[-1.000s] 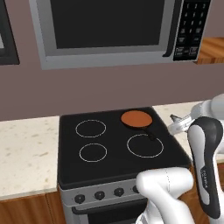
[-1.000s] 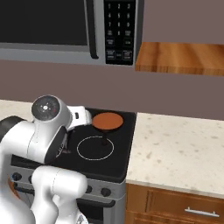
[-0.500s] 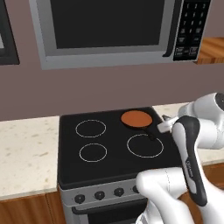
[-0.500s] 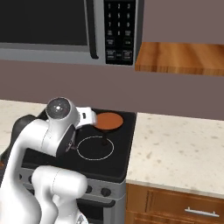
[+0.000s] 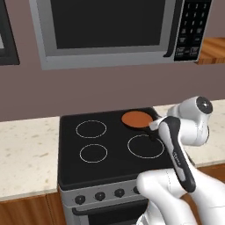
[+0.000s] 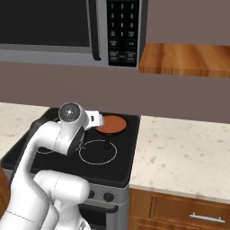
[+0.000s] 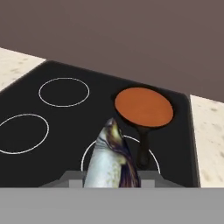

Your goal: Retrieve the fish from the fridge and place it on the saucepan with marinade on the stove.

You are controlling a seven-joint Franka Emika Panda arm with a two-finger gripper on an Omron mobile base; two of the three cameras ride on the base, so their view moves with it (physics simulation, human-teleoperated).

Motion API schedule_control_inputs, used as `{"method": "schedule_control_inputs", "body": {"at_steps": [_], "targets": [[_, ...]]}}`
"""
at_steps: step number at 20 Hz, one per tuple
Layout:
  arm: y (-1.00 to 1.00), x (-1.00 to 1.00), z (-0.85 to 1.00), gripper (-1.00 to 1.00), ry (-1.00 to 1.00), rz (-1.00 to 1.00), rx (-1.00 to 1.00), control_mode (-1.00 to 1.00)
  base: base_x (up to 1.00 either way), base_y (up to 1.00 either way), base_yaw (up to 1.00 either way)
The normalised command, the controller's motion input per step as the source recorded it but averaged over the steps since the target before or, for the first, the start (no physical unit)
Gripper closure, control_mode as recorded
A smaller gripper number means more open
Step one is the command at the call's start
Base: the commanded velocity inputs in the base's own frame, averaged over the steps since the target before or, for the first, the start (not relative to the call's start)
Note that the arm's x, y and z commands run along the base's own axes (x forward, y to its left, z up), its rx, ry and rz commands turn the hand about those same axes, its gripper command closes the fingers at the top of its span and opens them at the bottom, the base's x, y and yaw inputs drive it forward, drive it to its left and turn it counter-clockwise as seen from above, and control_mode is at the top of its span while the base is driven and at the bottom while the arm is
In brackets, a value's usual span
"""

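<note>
In the hand view a slim grey-silver fish [image 7: 111, 159] stands up between my fingers, and my gripper [image 7: 111, 178] is shut on it. It hangs over the front right ring of the black stove [image 7: 87, 113]. Just beyond it, on the rear right ring, sits the saucepan with marinade [image 7: 143, 106], orange-brown inside, its dark handle pointing toward me. The base views show the saucepan [image 5: 136, 118] [image 6: 111, 124] on the stove [image 5: 110, 167] [image 6: 123, 157], with my white hand right beside its handle. The fridge is out of view.
A steel microwave [image 5: 105, 30] [image 6: 54, 27] hangs over the stove. A wooden shelf [image 6: 184, 60] is at the upper right. Speckled counters flank the stove [image 5: 26, 149] [image 6: 179, 157]. Black knobs [image 5: 100, 196] line the stove front.
My arm has swung left from the right edge toward the stove, carrying the hand and fish up close to the saucepan's handle. The pan has not moved.
</note>
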Motion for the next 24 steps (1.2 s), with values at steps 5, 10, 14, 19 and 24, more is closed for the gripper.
{"method": "schedule_control_inputs", "body": {"at_steps": [5,10,14,19,24], "targets": [[0.0,0.54,-0.04,1.0,0.08,-0.03,0.02,-1.0,0.0,0.0,0.0],[-0.05,0.48,-0.01,1.0,0.11,0.0,0.02,-1.0,0.0,0.0,0.0],[-0.04,0.5,-0.08,1.0,0.06,0.0,0.01,-1.0,0.0,0.0,0.0],[-0.04,0.49,-0.24,1.0,0.01,0.0,0.0,-1.0,0.0,0.0,0.0],[0.0,0.46,-0.35,1.0,0.0,0.0,0.0,-1.0,0.0,0.0,0.0]]}}
